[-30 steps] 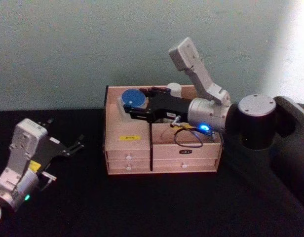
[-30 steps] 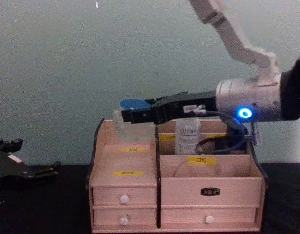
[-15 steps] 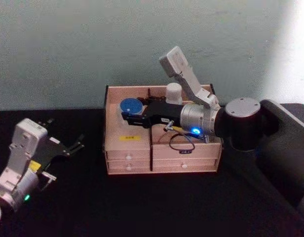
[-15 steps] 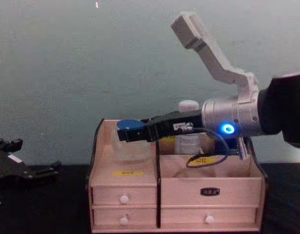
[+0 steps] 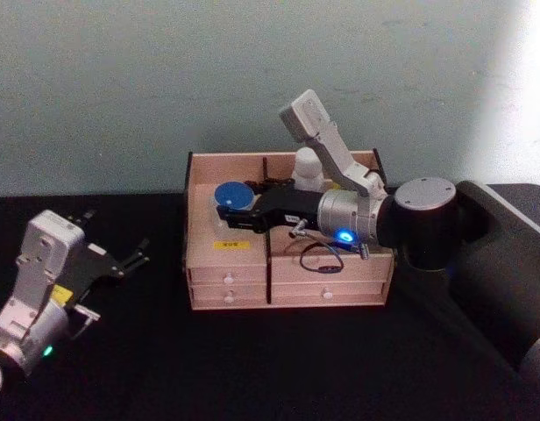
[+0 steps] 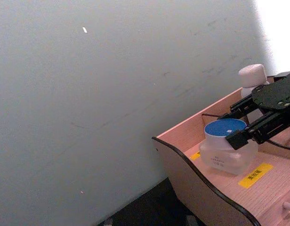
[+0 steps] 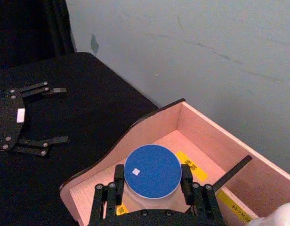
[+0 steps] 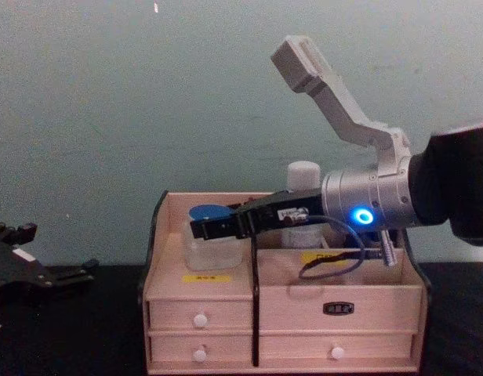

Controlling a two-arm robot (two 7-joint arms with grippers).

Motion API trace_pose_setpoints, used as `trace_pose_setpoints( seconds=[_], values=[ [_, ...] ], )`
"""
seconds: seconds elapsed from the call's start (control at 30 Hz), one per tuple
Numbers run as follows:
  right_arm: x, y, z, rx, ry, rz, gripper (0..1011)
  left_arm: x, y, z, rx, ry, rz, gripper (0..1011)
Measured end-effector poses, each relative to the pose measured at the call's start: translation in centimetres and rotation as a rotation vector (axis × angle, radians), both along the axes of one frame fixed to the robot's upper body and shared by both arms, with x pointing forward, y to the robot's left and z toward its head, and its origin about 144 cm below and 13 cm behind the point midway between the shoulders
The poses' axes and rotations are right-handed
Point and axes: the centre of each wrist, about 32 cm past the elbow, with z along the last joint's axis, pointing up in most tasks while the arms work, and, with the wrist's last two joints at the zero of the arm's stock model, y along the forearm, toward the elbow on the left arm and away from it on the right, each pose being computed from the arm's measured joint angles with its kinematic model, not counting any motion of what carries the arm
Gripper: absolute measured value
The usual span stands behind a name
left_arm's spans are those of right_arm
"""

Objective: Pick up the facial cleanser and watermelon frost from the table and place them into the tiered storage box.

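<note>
The watermelon frost (image 5: 230, 194), a clear jar with a blue lid, sits low in the left compartment of the tiered storage box (image 5: 331, 274). My right gripper (image 5: 227, 211) reaches in from the right and is shut on the jar, one finger at each side of the lid (image 7: 152, 171). In the chest view the watermelon frost (image 8: 204, 249) rests on the compartment's step behind the gripper (image 8: 199, 229). The facial cleanser (image 5: 308, 165) stands upright in the back right compartment, its white cap (image 8: 303, 174) above the arm. My left gripper (image 5: 134, 257) lies parked and open at the far left.
The pale wooden box (image 8: 359, 298) has white-knobbed drawers along its front and yellow labels on its steps. It stands against a grey-green wall on a black table (image 5: 279, 360). A looped cable (image 8: 328, 262) hangs from my right wrist over the right compartment.
My right gripper has lowered the blue-lidded jar from above the box rim down into the left compartment. The left arm has not moved.
</note>
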Motion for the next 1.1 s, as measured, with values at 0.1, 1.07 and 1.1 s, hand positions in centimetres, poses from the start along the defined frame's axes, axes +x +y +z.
trace_pose_setpoints(
  seconds=[0.1,1.07,1.1],
  values=[
    [0.00,0.02,-0.06,-0.001,0.002,-0.001,717,0.00,0.00,0.00,0.000,0.000,0.000,1001],
    [-0.06,0.00,-0.09,-0.004,0.000,-0.003,1002,0.00,0.00,0.00,0.000,0.000,0.000,1001],
    [-0.06,0.00,-0.09,-0.004,0.000,-0.003,1002,0.00,0.00,0.00,0.000,0.000,0.000,1001]
  ],
)
